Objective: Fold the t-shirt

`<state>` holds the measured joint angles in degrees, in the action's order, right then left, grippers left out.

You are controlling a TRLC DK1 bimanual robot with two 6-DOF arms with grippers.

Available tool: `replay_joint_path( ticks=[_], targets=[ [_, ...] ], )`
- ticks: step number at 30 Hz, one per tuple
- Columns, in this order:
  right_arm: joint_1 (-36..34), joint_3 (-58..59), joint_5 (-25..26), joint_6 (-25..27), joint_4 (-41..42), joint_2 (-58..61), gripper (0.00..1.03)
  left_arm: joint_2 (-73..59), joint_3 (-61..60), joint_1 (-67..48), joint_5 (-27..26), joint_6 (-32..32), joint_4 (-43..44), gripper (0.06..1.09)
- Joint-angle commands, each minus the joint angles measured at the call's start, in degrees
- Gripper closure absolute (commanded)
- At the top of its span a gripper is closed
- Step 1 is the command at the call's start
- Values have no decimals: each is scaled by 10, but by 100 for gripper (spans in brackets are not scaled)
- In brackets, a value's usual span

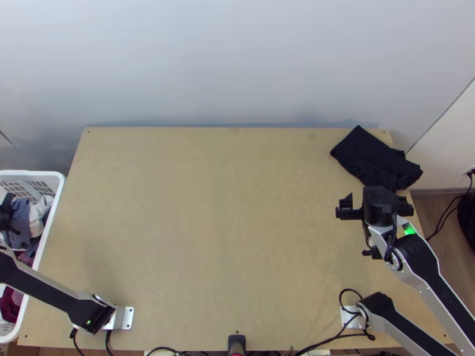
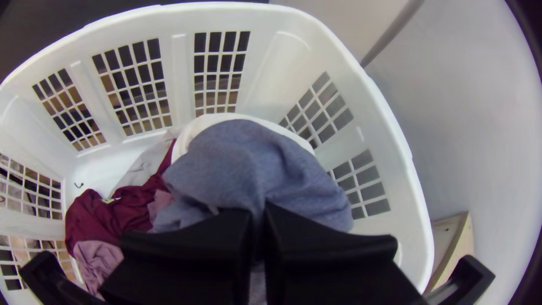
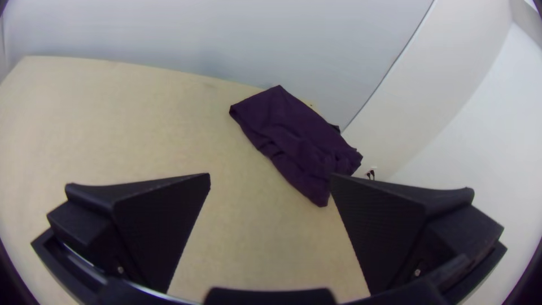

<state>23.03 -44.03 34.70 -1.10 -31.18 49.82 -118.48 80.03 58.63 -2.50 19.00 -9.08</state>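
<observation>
left claw (image 1: 7, 215) gripping blue-grey cloth (image 2: 226, 164) in basket (image 2: 282, 56); right claw (image 1: 376, 205) spread open near dark cloth (image 1: 368, 155)

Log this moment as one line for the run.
left gripper: jaws closed on blue-grey cloth in basket | right gripper: jaws open, empty | dark cloth: on table, far right corner | phase: likely pickup

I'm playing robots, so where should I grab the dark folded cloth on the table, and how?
Probably pinch the dark folded cloth by its left corner, coming from the table's middle. That corner lies flat; the crumpled right end sticks past the edge.
</observation>
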Motion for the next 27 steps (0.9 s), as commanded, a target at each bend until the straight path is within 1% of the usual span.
replay_joint_path(
  ticks=[1, 4, 6, 8, 9, 12, 14, 17, 20, 25, 27],
  targets=[
    [0, 2, -2, -1, 1, 0, 5, 69, -22, 2, 0, -2, 0, 104],
    [0, 3, -2, -1, 1, 0, 5, 104, -22, 3, -1, 0, 0, 104],
    [0, 3, -2, -1, 1, 0, 5, 138, -11, 3, -7, 6, -15, 104],
    [1, 3, -2, -1, 1, 0, 5, 173, 30, 3, -47, 20, -57, 104],
    [1, 3, -2, -1, 1, 0, 5, 185, 65, 3, -70, 25, -92, 104],
    [4, 3, -2, -1, 2, 0, 5, 199, 196, -3, -117, 42, -194, 104],
    [4, 4, -2, -1, 7, 0, 5, 201, 279, -14, -147, 54, -245, 104],
    [4, 3, -2, 0, 9, -1, 5, 212, 388, -41, -184, 67, -308, 104],
    [4, 1, -2, 2, 9, -5, 5, 226, 469, -80, -199, 69, -357, 104],
    [3, 4, -2, 3, 4, -20, 5, 298, 480, -171, -225, 74, -372, 105],
    [3, 8, -2, 3, 2, -25, 5, 323, 477, -222, -225, 73, -387, 105]
  ],
)
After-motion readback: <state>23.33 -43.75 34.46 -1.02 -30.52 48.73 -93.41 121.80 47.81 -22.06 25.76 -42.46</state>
